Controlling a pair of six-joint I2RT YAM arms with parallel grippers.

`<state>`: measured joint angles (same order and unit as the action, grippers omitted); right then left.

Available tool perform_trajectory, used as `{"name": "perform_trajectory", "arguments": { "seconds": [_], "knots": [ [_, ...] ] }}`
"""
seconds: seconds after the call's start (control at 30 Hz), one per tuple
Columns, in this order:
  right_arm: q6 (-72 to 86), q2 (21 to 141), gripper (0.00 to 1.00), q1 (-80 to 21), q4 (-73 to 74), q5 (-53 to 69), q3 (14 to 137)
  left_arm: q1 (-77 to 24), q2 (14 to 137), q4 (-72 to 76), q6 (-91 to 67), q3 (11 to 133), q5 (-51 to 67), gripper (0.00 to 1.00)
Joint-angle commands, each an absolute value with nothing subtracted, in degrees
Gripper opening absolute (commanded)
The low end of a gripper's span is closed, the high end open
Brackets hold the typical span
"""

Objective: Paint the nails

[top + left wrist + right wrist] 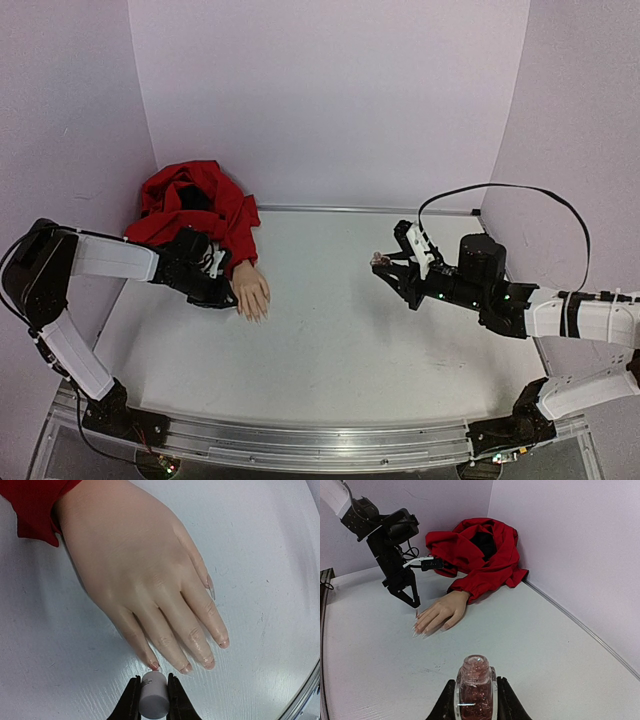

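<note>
Left wrist: nails (186,669) just beyond left jaws pinching cap (154,695); right jaws grip bottle (475,690).

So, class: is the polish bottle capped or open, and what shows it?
Open. The polish bottle sits in the right pincer with a bare neck; the white cap is in the left pincer, by the mannequin hand.

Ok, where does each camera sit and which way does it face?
Top external: above and behind the bases, looking down on the table; both arms show.
Left wrist: looks down on the mannequin hand; left gripper shut on a white cap.
Right wrist: looks across the table toward that hand; right gripper holds the polish bottle.
Shared: the hand, in all.
</note>
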<state>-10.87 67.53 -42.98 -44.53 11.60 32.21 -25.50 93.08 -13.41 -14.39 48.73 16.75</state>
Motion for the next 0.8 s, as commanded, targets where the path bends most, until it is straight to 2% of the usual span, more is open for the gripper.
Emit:
{"name": "perform_trajectory", "arguments": {
  "seconds": [0.0,0.77],
  "knots": [
    [-10.9,67.2,0.00,-42.6,-47.8,12.4,33.0,-25.7,93.7,-11.1,-13.4,51.1,17.6,0.00],
    [-10.8,67.3,0.00,-42.6,-47.7,12.4,32.9,-25.8,92.7,-10.1,-14.0,49.9,19.3,0.00]
  ]
}}
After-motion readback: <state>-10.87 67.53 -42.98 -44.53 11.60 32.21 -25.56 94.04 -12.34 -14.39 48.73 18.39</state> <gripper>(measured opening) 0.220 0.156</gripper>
